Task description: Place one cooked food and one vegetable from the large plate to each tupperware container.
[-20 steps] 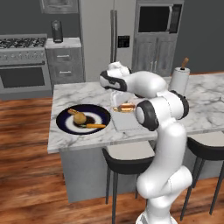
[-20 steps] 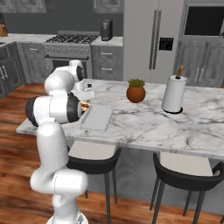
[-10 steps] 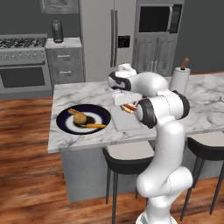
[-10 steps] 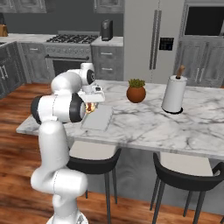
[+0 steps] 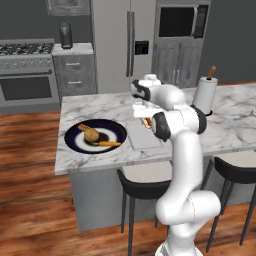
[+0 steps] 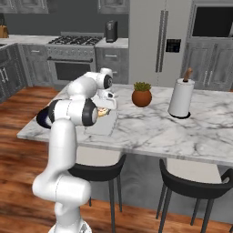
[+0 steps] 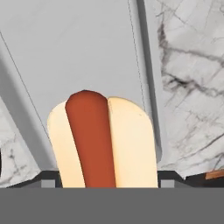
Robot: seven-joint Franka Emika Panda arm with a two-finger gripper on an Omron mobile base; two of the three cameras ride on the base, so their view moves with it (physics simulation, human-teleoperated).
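Observation:
My gripper (image 7: pixel 109 178) is shut on a hot dog (image 7: pixel 100 140), a red sausage in a pale bun, seen lengthwise in the hand view. Below it lies the flat floor of a translucent grey tupperware container (image 7: pixel 78 48). In the left base view the gripper (image 5: pixel 143 114) holds the hot dog (image 5: pixel 146 123) just above the container (image 5: pixel 142 141). To the left of the container sits the large plate (image 5: pixel 75 141). The plate carries a round brown food (image 5: pixel 90 135) and an orange carrot (image 5: pixel 107 144). In the right base view the hot dog (image 6: pixel 103 112) hangs over the container (image 6: pixel 102 126).
A paper towel roll (image 5: pixel 204 95) stands at the right of the marble island (image 5: pixel 100 107). A potted plant (image 6: pixel 141 94) sits behind the container. Two dark stools (image 5: pixel 142 177) stand along the island's near side. A stove and fridge line the back wall.
The hand has turned and shifted slightly to the right over the container, with the hot dog still in it. The plate and its food have not moved.

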